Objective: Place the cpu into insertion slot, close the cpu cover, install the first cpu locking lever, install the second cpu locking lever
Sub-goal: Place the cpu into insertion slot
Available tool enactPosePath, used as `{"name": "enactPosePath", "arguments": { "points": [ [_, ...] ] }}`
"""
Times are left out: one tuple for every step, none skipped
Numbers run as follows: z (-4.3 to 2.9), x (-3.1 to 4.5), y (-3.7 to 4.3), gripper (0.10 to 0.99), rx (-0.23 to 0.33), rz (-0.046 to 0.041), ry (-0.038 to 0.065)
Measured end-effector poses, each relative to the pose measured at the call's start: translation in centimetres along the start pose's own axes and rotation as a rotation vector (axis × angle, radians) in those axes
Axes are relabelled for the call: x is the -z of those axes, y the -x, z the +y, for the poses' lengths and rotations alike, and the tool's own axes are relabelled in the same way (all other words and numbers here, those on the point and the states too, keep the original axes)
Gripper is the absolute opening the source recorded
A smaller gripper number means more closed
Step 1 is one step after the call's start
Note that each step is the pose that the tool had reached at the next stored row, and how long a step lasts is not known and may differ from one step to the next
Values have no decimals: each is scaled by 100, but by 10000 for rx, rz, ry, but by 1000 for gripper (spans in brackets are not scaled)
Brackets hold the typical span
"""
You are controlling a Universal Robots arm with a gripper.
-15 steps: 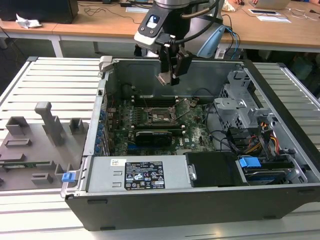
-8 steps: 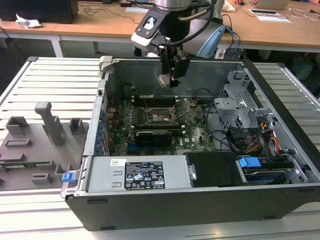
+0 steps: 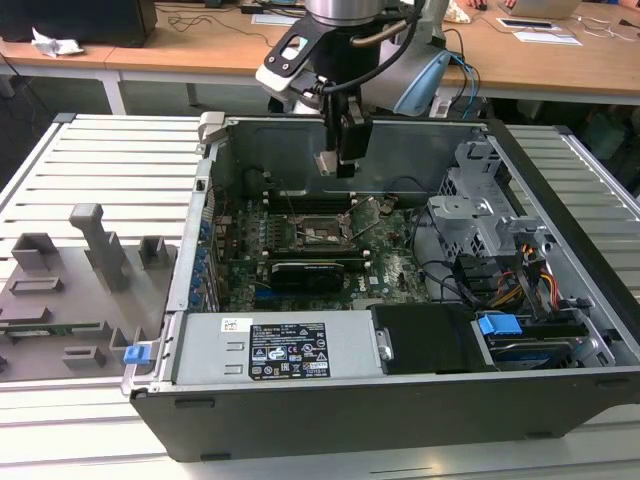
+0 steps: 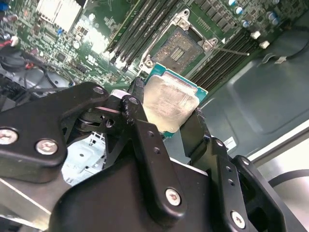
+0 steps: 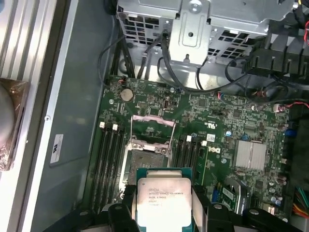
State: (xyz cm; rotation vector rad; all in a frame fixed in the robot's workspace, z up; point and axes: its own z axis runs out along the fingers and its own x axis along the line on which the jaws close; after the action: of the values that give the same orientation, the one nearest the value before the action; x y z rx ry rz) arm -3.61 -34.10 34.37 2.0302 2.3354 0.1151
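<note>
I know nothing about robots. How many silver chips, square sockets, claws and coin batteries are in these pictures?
Silver chip, held in the claw: 1
Square socket, with nothing in it: 1
Claw: 1
Coin battery: 1
Total: 4

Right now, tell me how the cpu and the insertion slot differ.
The cpu has a pale silver top; the insertion slot has a dark centre. The cpu is held in the gripper, clear of the motherboard; the insertion slot sits fixed on that board, empty. Both are square and similar in outline.
</note>
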Motion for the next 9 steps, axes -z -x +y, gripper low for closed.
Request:
{"name": "enactPosePath", "arguments": {
  "points": [
    [0,-2,0,541,-75,-7,0],
    [0,-4,0,541,-148,-13,2],
    [-1,-6,0,541,-204,-19,2],
    [-1,-9,0,541,-253,-23,2],
    [-1,-13,0,541,-289,-25,3],
    [-2,-17,0,541,-317,-28,2],
    [-2,-23,0,541,-343,-29,0],
    [-3,-27,0,541,-358,-31,-4],
    [-3,-31,0,541,-365,-31,-8]
  ]
}}
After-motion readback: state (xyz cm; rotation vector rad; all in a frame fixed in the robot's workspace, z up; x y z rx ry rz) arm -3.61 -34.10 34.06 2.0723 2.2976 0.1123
